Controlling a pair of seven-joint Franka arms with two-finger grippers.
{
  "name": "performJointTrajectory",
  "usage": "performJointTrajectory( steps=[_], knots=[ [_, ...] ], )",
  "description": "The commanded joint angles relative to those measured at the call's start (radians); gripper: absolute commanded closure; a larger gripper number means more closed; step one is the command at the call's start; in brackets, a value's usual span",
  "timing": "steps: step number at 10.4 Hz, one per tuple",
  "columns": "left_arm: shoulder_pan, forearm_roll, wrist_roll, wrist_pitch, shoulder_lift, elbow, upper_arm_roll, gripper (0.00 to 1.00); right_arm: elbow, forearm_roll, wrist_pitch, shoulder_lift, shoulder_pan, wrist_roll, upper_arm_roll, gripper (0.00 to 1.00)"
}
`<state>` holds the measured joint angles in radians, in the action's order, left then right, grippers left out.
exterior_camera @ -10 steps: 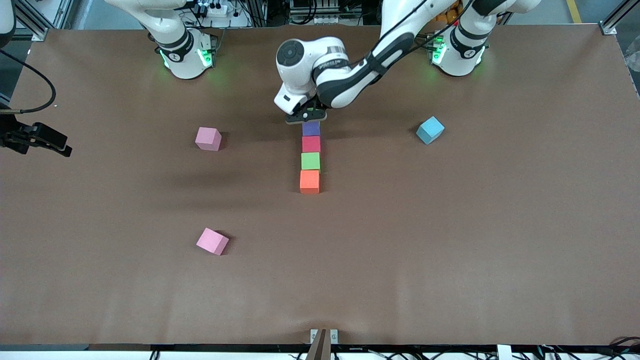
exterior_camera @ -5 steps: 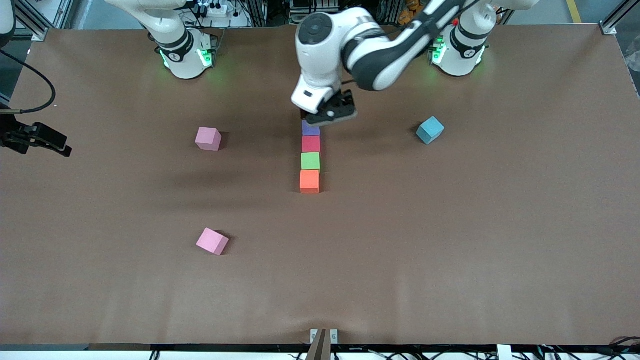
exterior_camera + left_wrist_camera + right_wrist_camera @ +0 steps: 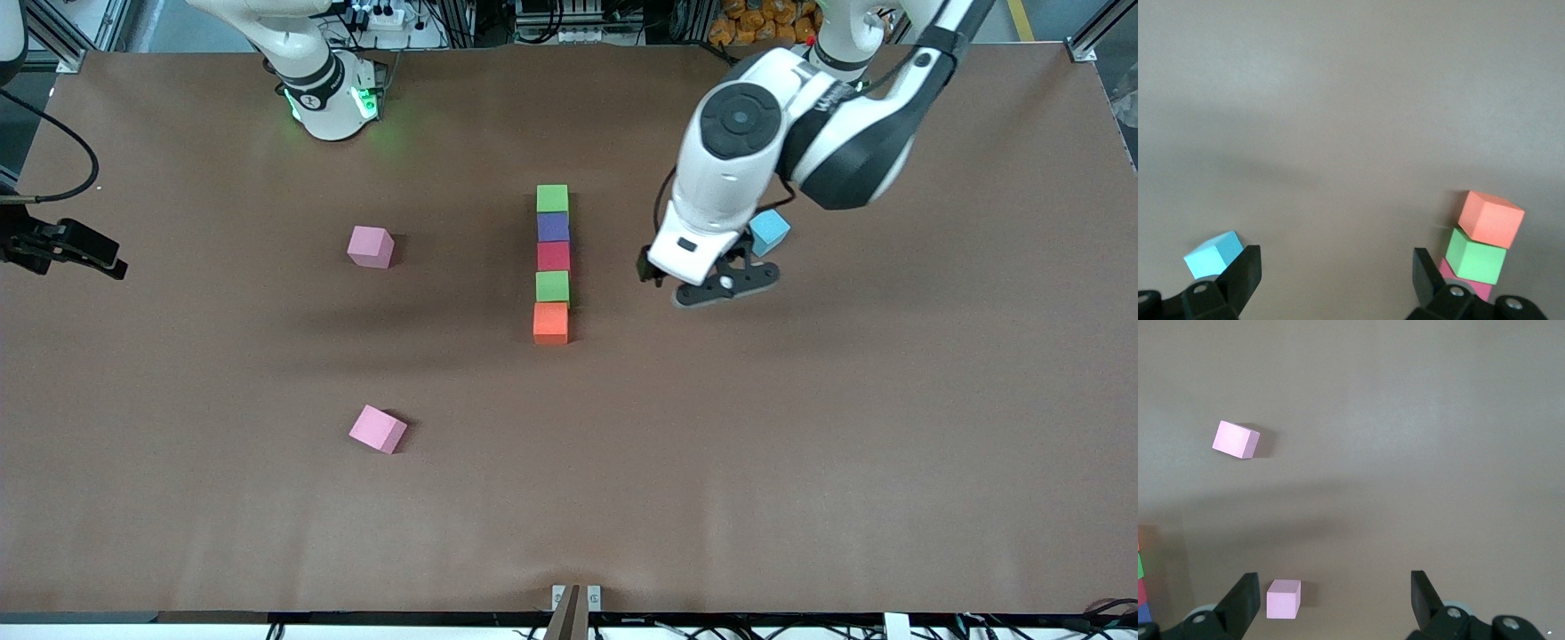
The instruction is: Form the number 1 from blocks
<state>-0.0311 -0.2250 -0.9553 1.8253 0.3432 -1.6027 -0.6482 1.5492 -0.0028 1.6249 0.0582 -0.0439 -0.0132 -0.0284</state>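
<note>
Five blocks lie in one straight touching column mid-table: green [image 3: 552, 197] farthest from the front camera, then purple [image 3: 553, 228], red [image 3: 553, 256], green [image 3: 552, 286] and orange [image 3: 550, 322] nearest. My left gripper [image 3: 709, 284] hangs open and empty over bare table, between the column and a light-blue cube. Its wrist view shows the orange [image 3: 1490, 218], green [image 3: 1476, 255] and red [image 3: 1468, 285] blocks beside one finger, with nothing between the fingers of the left gripper [image 3: 1335, 267]. My right gripper [image 3: 1335, 590] waits high above the table, open and empty.
The light-blue cube [image 3: 769, 231] sits by the left hand, toward the left arm's end; it also shows in the left wrist view [image 3: 1213, 255]. Two pink cubes [image 3: 370, 246] [image 3: 378, 428] lie toward the right arm's end, seen below the right gripper [image 3: 1236, 439] [image 3: 1283, 599].
My left arm has lifted off the column's farthest end, uncovering a green block there, and swung toward its own end of the table. The blocks and the right arm have not moved.
</note>
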Motion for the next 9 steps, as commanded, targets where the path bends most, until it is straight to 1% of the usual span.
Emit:
performJointTrajectory(
  steps=[1,2,3,5,6,9],
  knots=[
    [0.072,0.023,0.079,-0.064,-0.036,-0.005,-0.008,0.00,-0.015,0.017,-0.008,0.003,-0.011,-0.001,0.007,0.00],
    [0.104,0.023,0.108,-0.067,-0.041,-0.005,-0.007,0.00,-0.015,0.017,-0.008,0.003,-0.013,-0.001,0.007,0.00],
    [0.111,0.030,0.168,-0.069,-0.071,-0.019,0.022,0.00,-0.015,0.017,-0.008,0.003,-0.013,-0.001,0.007,0.00],
    [0.006,0.149,0.359,-0.069,-0.163,-0.071,0.262,0.00,-0.015,0.017,-0.008,0.003,-0.013,-0.001,0.007,0.00],
    [-0.006,0.168,0.421,-0.072,-0.193,-0.097,0.315,0.00,-0.015,0.017,-0.008,0.003,-0.013,-0.001,0.007,0.00],
    [-0.018,0.199,0.527,-0.070,-0.257,-0.169,0.406,0.00,-0.015,0.017,-0.008,0.003,-0.013,-0.001,0.005,0.00]
  ],
)
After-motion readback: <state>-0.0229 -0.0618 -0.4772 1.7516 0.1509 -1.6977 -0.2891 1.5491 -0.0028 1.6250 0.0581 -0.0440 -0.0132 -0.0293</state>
